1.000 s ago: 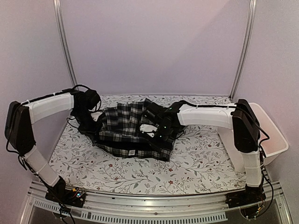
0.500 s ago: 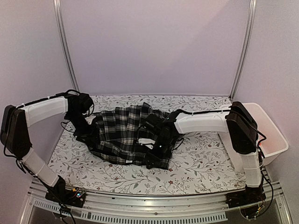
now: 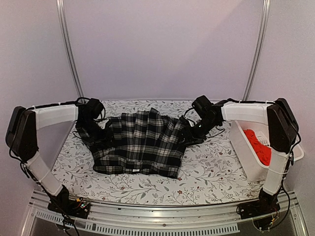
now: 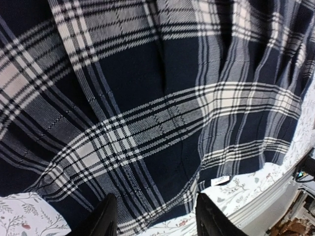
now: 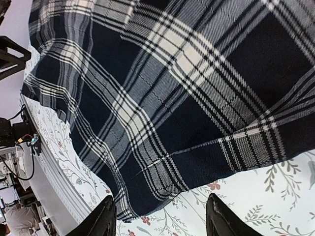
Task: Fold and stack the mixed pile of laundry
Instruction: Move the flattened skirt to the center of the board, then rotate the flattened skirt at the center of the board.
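Hovering w/ L gripper (image 4: 156,220) + R gripper (image 5: 160,219) spread, empty, over plaid garment (image 3: 140,145); prob. best: pinch hem just below each, lift evenly, fold w/o bunching

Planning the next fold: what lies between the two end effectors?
The plaid garment, spread on the floral cover, fills that stretch; the top view shows it.

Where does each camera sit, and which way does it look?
Top external: above and behind the robot, looking down at the plaid garment and white basket; left arm and right arm show.
Left wrist: on the left arm, facing down at that garment; open left tool shows.
Right wrist: on the right arm, facing down at that garment; open right tool shows.
Shared: all three see the plaid garment.
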